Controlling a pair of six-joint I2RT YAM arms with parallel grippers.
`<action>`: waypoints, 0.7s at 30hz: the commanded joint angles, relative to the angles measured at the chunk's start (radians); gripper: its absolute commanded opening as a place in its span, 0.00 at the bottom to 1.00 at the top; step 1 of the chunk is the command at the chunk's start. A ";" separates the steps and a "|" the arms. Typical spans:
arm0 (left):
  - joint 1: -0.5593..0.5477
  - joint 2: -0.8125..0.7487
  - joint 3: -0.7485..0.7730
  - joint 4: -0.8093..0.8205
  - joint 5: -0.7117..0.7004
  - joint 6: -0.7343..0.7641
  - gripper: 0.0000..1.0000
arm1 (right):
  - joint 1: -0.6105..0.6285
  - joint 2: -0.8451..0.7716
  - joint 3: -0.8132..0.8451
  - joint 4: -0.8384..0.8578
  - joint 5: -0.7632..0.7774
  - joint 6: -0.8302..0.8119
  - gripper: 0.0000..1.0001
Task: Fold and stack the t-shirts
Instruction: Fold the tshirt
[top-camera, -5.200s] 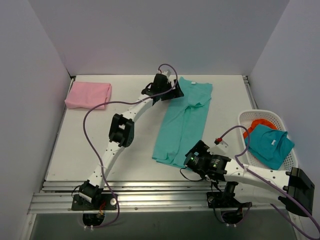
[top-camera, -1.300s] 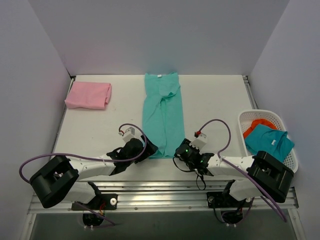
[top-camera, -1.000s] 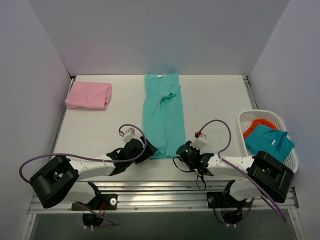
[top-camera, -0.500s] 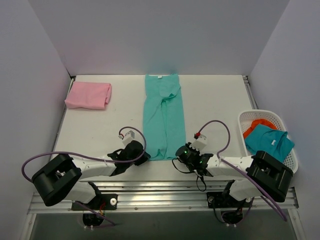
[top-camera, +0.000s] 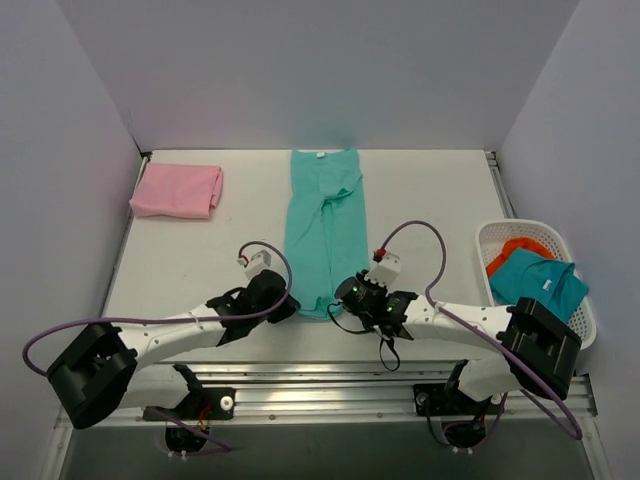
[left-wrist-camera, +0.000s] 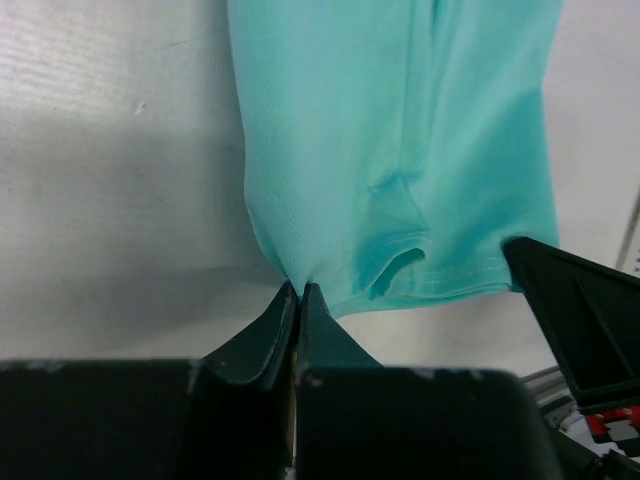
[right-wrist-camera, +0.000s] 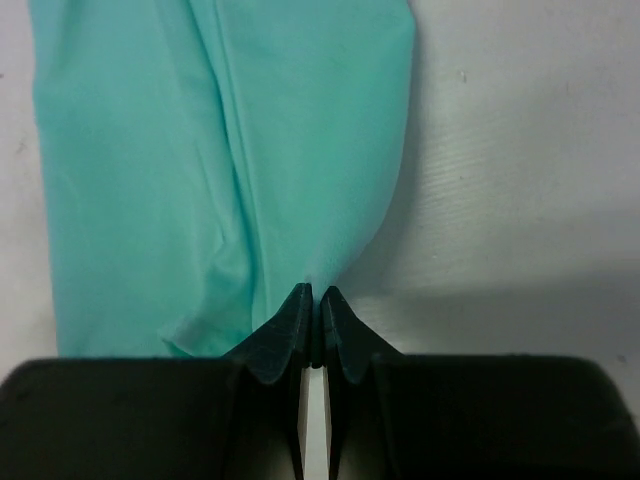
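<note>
White and matte, the surface fills the middle of the top view; plain pale grey-violet walls close it in on three sides; ribbed metal rails run along its lower edge.

At the right edge sits a white plastic basket with slotted sides; inside it lie a crumpled teal garment and, partly under that, an orange one.

The pale pink t-shirt rests as a soft folded rectangle in the upper left of the surface; the turquoise-green t-shirt lies as a long narrow strip from top centre down to the middle, its small white neck label at the far end and lengthwise folds showing in the thin knit.

The left jaws are pressed together, pinching the strip's lower left hem corner, which puckers into them in the left wrist view; the right jaws are likewise clamped on the lower right corner.
</note>
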 joint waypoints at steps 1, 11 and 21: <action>0.038 -0.052 0.109 -0.098 0.013 0.085 0.03 | -0.001 -0.023 0.100 -0.134 0.100 -0.047 0.00; 0.222 0.094 0.319 -0.089 0.145 0.233 0.03 | -0.115 0.126 0.318 -0.177 0.150 -0.212 0.00; 0.316 0.441 0.773 -0.149 0.235 0.319 0.03 | -0.275 0.382 0.640 -0.189 0.122 -0.354 0.00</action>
